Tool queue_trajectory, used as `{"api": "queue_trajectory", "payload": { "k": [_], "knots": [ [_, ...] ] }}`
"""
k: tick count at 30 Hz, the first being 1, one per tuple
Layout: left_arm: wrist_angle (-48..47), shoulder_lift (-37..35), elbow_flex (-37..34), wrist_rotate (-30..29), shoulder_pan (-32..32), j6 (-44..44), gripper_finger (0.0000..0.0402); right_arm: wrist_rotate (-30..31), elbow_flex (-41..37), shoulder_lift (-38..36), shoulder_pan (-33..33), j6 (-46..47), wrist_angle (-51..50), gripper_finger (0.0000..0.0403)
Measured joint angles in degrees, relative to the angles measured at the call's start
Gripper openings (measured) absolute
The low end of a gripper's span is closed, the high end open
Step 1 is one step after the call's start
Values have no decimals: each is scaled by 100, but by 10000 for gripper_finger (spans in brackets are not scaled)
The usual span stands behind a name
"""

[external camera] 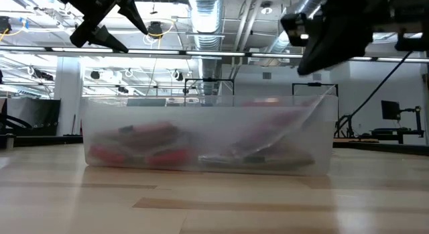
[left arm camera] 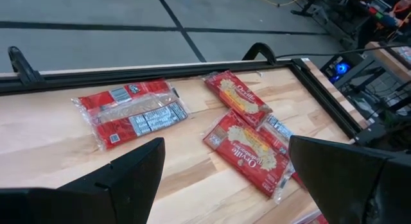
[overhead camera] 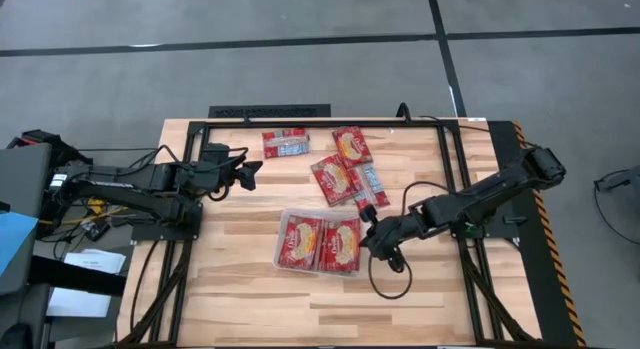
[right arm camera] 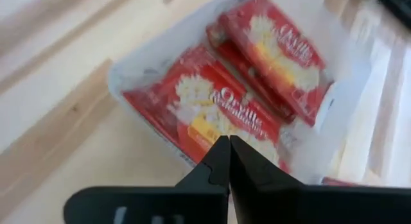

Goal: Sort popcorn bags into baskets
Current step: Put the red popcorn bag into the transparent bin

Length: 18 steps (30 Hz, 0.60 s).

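The clear basket (overhead camera: pixel 279 251) sits at the table's middle. Red popcorn bags (overhead camera: pixel 305 239) (overhead camera: pixel 340 245) lie flat in it, and they also show in the right wrist view (right arm camera: pixel 221 115) (right arm camera: pixel 276 47). Several more bags lie loose on the wood toward the far edge (overhead camera: pixel 285 142) (overhead camera: pixel 352 144) (overhead camera: pixel 335 179) (overhead camera: pixel 372 187). My right gripper (overhead camera: pixel 368 239) (right arm camera: pixel 228 166) is shut and empty. It hangs above the basket's right end, clear of it in the low view (external camera: pixel 315 56). My left gripper (overhead camera: pixel 250 173) (left arm camera: pixel 225 179) is open and raised, left of the loose bags.
A black metal frame (overhead camera: pixel 450 169) runs around the work area, and a black cable (overhead camera: pixel 390 284) on my right arm loops above the wood right of the basket. Bare wood lies along the near edge (overhead camera: pixel 320 309). In the low view the basket wall (external camera: pixel 208 137) fills the middle.
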Motion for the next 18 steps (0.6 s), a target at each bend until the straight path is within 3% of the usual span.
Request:
{"api": "queue_trajectory", "payload": {
  "k": [8, 18],
  "knots": [
    [-9, 1, 0, 0, -1, -73, 320, -4, -2, 661, 95, 35, 8, 25],
    [-22, -1, 0, 95, 1, -229, 320, -5, -2, 697, 33, -144, 195, 23]
  ]
}}
